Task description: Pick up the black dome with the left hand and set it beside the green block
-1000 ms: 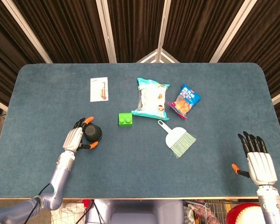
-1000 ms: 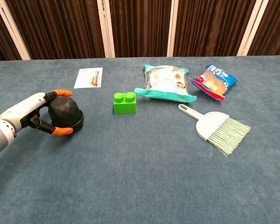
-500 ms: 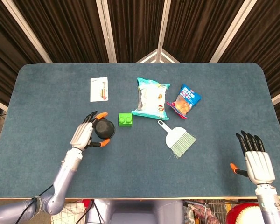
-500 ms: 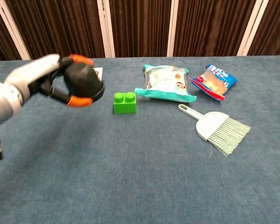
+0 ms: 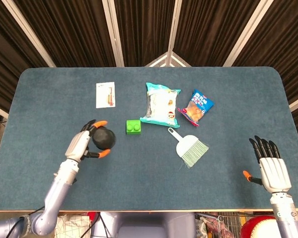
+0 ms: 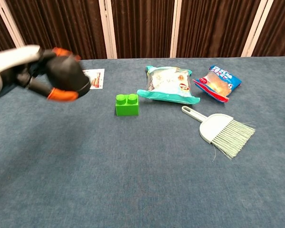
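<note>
Fingers of my left hand (image 5: pixel 81 144) wrap the black dome (image 5: pixel 104 138), lifted off the table; the green block (image 5: pixel 133 127) sits near their tips. My right hand (image 5: pixel 271 165) is spread, holding nothing.

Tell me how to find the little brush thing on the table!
Start at the blue table and look near its middle, just past the two snack bags, on the side nearer the robot. There lies the small hand brush, flat on the cloth and apart from everything else. It is the only pale mint-green thing with a handle and a fan of bristles.
</note>
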{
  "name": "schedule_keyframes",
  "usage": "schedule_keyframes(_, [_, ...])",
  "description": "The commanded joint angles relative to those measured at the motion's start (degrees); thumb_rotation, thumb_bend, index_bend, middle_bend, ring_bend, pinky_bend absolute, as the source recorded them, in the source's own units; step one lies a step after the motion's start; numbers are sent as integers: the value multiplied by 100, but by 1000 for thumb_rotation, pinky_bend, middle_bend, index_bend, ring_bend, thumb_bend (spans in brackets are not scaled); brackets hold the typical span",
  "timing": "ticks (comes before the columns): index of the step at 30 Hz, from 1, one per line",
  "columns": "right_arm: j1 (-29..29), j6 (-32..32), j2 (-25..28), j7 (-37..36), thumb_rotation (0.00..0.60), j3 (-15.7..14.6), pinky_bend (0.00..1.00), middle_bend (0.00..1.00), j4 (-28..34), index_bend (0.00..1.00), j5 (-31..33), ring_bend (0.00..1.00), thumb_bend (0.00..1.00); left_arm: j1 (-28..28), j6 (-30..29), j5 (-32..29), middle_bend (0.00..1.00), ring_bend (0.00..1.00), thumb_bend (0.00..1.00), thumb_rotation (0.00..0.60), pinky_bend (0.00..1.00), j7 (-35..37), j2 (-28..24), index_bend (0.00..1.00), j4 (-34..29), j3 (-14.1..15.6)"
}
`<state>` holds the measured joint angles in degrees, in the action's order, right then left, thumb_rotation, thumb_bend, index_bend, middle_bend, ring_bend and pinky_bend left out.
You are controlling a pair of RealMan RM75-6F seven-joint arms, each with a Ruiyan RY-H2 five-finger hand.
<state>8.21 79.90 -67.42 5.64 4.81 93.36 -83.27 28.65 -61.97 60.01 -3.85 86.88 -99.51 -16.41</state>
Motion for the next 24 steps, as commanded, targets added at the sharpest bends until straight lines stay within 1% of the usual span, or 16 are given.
schedule_keyframes(1, [33, -43, 4, 9, 600, 27, 0, 0, 2, 0, 42, 40, 209, 76, 250, -53, 430, 0, 521, 600, 0, 280, 19, 187, 423, 75])
schedule_keyframes(3, [61, -75, 2, 2, 600, 49, 0, 0, 1, 0, 71, 40, 209, 112, -18, 160, 430, 0, 521, 600, 0, 94, -157, 185, -191, -69])
schedule_keyframes(5, [-45, 14, 10, -10, 600, -66, 0, 0, 4, 0, 5, 40, 209, 112, -267, 283, 430, 0, 521, 600, 0, -101, -362, 181, -859, -210])
schedule_keyframes(6, [-162, 164, 20, -46, 600, -169, 0, 0, 12, 0, -107, 40, 209, 115, -370, 321, 431, 0, 521, 600, 0, -218, -475, 180, -1183, -279])
schedule_keyframes(8, [-229, 282, 14, -95, 600, -220, 0, 0, -21, 0, -207, 40, 209, 107, -598, 384, 431, 0, 521, 600, 0, -500, -725, 177, -1832, -418])
schedule_keyframes(10, [-254, 328, 11, -134, 600, -239, 0, 0, -35, 0, -256, 40, 209, 74, -876, 386, 432, 0, 521, 600, 0, -828, -1029, 175, -2514, -591])
schedule_keyframes(12, [-271, 359, 10, -137, 600, -258, 0, 0, -30, 0, -299, 40, 209, -6, -1144, 319, 433, 0, 521, 600, 0, -983, -1343, 175, -3125, -789])
schedule_keyframes(14, [-283, 374, 9, -133, 600, -279, 0, 0, -15, 0, -338, 40, 208, -118, -1375, 275, 433, 0, 521, 600, 0, -1006, -1613, 177, -3514, -943])
schedule_keyframes(16, [-236, 316, 24, -140, 600, -241, 0, 0, -10, 0, -315, 40, 208, -270, -1530, 390, 433, 0, 520, 600, 0, -793, -1864, 178, -3548, -1038])
schedule_keyframes(18, [-235, 309, 32, -128, 600, -251, 0, 0, 4, 0, -331, 40, 209, -487, -1585, 456, 433, 0, 521, 600, 0, -458, -2165, 179, -3548, -1033])
schedule_keyframes(21, [-240, 305, 37, -120, 600, -264, 0, 0, 9, 0, -343, 40, 209, -696, -1571, 353, 433, 0, 521, 600, 0, -103, -2466, 178, -3525, -999])
schedule_keyframes(23, [-244, 299, 41, -111, 600, -273, 0, 0, 9, 0, -347, 40, 209, -797, -1432, 246, 433, 0, 521, 600, 0, 217, -2621, 181, -3273, -918])
schedule_keyframes(24, [-247, 297, 45, -110, 600, -277, 0, 0, 10, 0, -348, 40, 209, -823, -1264, 197, 433, 0, 521, 600, 0, 417, -2658, 182, -2994, -814])
